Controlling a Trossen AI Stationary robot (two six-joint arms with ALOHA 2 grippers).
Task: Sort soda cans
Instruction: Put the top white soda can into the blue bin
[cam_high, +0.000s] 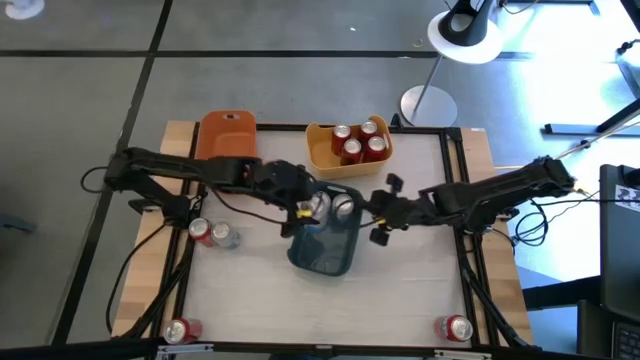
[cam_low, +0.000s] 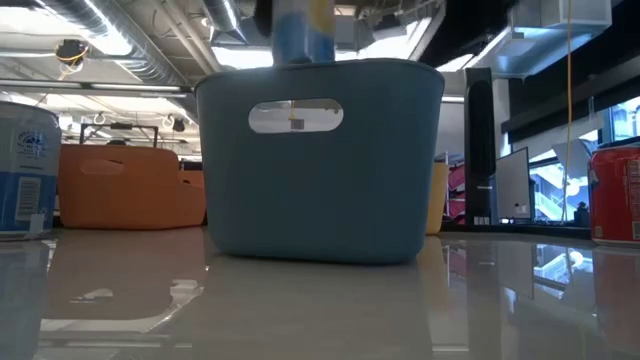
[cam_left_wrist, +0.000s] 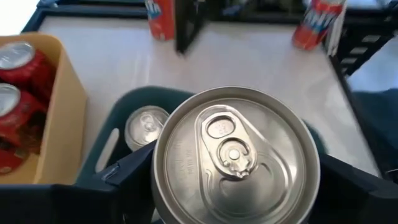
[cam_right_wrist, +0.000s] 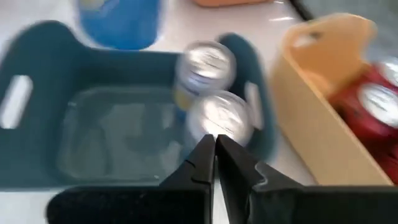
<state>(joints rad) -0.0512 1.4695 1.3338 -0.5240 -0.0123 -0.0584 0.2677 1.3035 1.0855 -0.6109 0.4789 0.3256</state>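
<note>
Left fingers (cam_left_wrist: 124, 180) around one silver can (cam_left_wrist: 236, 158); four red cans (cam_high: 360, 140) in yellow bin (cam_high: 318, 150).

The counter (cam_high: 400, 280) is pale and shiny. Three bins sit on it: an orange bin (cam_high: 227, 135), a yellow bin (cam_high: 322, 150) and a blue bin (cam_high: 325, 250). Two cans (cam_high: 212, 233) lie near its left side. One red can (cam_high: 181, 330) stands at each front corner.

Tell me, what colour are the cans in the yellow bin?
Red with silver tops: the small metal soda cans in the yellow plastic bin, clearest in the high view.
</note>
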